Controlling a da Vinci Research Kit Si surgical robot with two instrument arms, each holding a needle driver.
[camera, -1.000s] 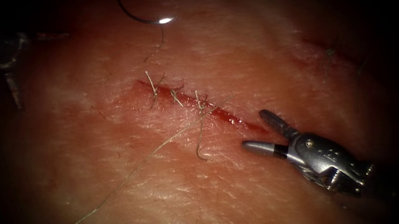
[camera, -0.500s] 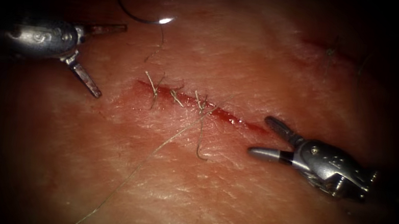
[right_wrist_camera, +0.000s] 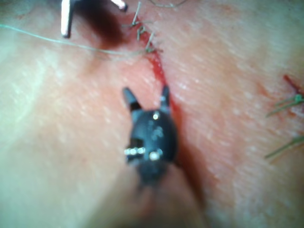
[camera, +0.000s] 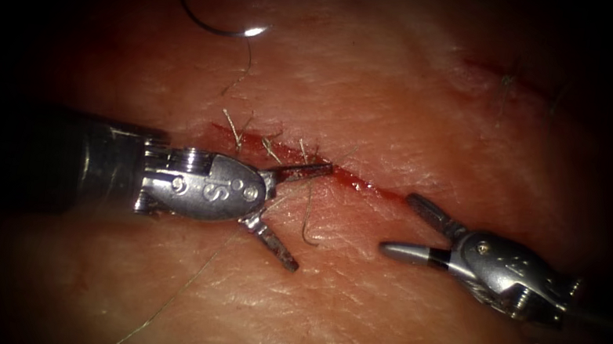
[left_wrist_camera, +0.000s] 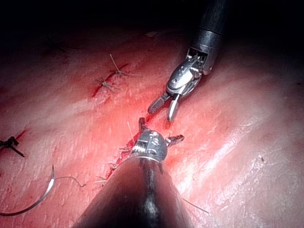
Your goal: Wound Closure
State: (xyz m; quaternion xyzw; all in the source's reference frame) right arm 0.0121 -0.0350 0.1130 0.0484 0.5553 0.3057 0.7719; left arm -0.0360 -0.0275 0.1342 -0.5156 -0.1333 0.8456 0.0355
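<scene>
The cut runs across the tissue, with three stitches at its left part and red fluid along it. The curved needle lies free on the tissue, far above the cut, not in the tissue and held by no tool. Its thread trails down toward the stitches. My left tool is open over the last stitch, holding nothing; a long thread runs from there to the lower left. My right tool is open at the cut's right end, holding nothing. The needle also shows in the left wrist view.
A short thread tail hangs below the last stitch. Another stitched cut sits at the upper right of the tissue. In the right wrist view, green stitch ends lie beside the cut, and the left tool's jaw tip shows beyond it.
The left tool has come in from the upper left and now sits at the cut with jaws open. The right tool has drifted slightly down and right. Needle and thread have not moved.
</scene>
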